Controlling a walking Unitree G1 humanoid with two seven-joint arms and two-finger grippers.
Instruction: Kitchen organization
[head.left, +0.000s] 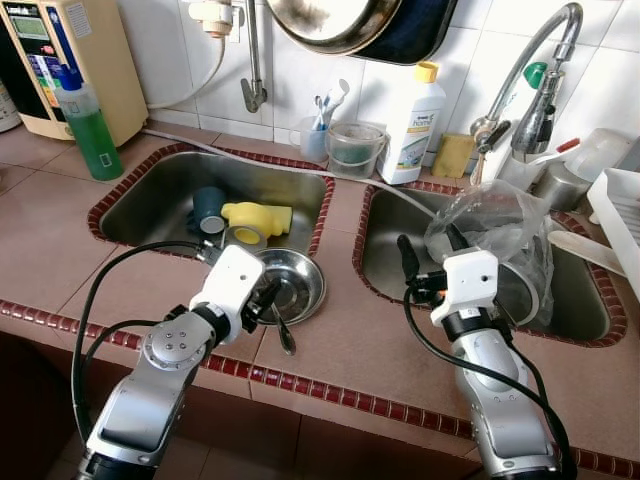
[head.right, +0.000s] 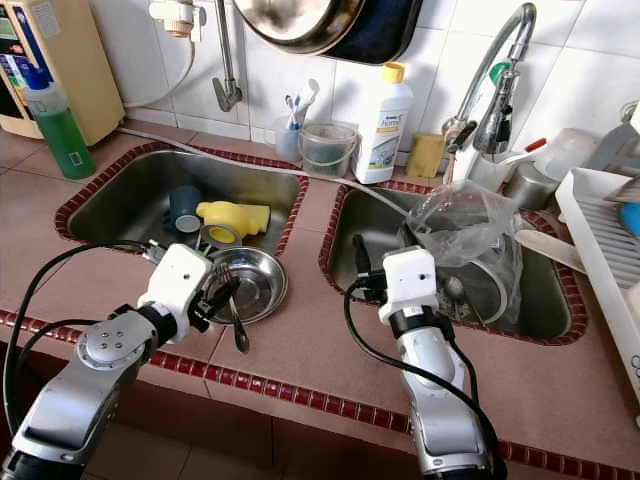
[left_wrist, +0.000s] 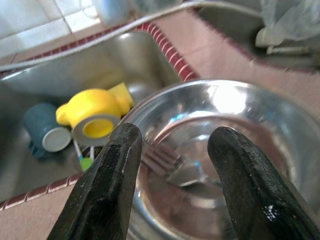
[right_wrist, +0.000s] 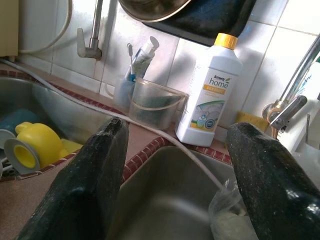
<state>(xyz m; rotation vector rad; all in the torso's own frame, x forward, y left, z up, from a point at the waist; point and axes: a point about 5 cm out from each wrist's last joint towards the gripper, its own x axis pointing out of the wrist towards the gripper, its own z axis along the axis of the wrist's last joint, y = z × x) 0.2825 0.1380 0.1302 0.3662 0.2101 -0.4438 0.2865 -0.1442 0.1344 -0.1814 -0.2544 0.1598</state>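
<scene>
The left gripper (left_wrist: 172, 165) is hovering released, fingers spread, over the steel bowl (head.left: 300, 283) sitting on the tiled counter (head.left: 60, 240) at the left sink's (head.left: 150, 205) edge, a fork (left_wrist: 167, 161) lying inside it. The right gripper (right_wrist: 175, 175) is hanging unclenched over the right sink (head.left: 385, 250), where a crumpled plastic bag (head.left: 490, 225) is resting. A white detergent bottle (head.left: 412, 122) is standing against the tiled wall (head.left: 290, 70).

- Two silver metal forearms are seen, each ending in a white boxy wrist housing.
- Screws ring the round joint cap on the left arm.
- Looping black cables run along both arms.
- The left gripper (head.left: 275, 310) and right gripper (head.left: 432, 250) are fitted with long black fingers (left_wrist: 107, 187), matte and slightly speckled.
</scene>
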